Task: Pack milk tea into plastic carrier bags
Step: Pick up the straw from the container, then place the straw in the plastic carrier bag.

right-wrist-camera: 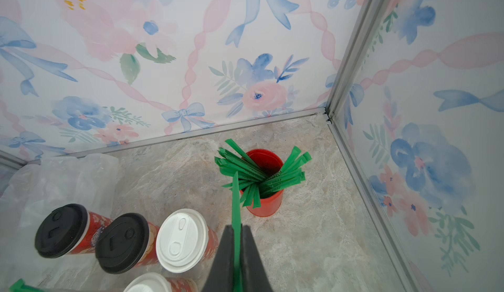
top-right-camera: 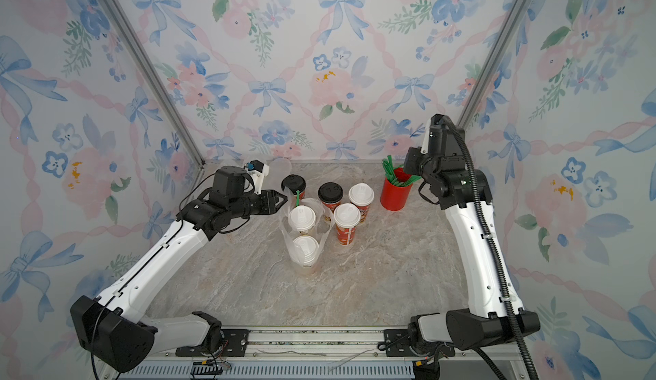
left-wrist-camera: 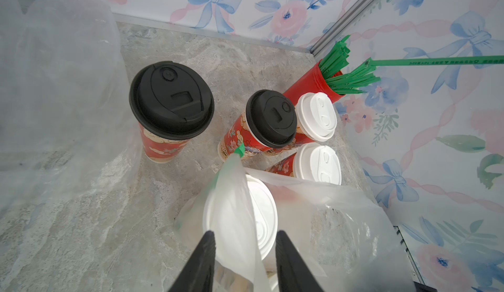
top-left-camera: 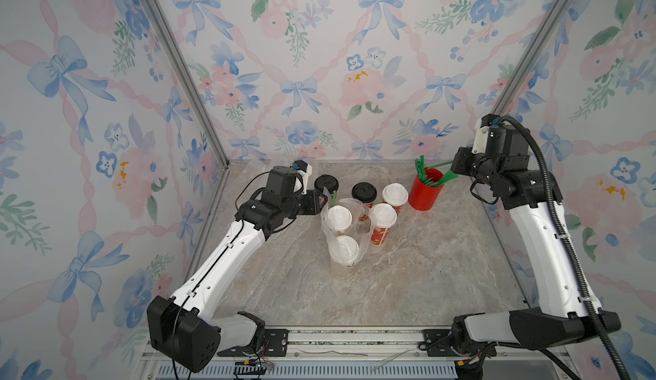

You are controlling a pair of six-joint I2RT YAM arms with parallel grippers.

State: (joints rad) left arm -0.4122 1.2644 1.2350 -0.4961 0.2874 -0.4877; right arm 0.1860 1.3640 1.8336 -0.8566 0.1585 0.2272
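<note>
— The clear bag (top-left-camera: 347, 204) near the middle of the surface (top-left-camera: 426, 271) holds two white-lidded cups, the farther cup (top-left-camera: 339, 218) and the nearer cup (top-left-camera: 345, 248).
— And the left hand (top-left-camera: 322, 200) is at the bag's far left side, just beside a black-lidded cup (top-left-camera: 326, 184).
— Standing outside the bag, to its right: a second black-lidded cup (top-left-camera: 364, 192), a back white-lidded cup (top-left-camera: 395, 194) and a front white-lidded cup (top-left-camera: 383, 215).
— The right hand (top-left-camera: 453, 167) is near the far right corner, with a green straw (top-left-camera: 441, 165) poking from it over the red cup of straws (top-left-camera: 426, 197).
</note>
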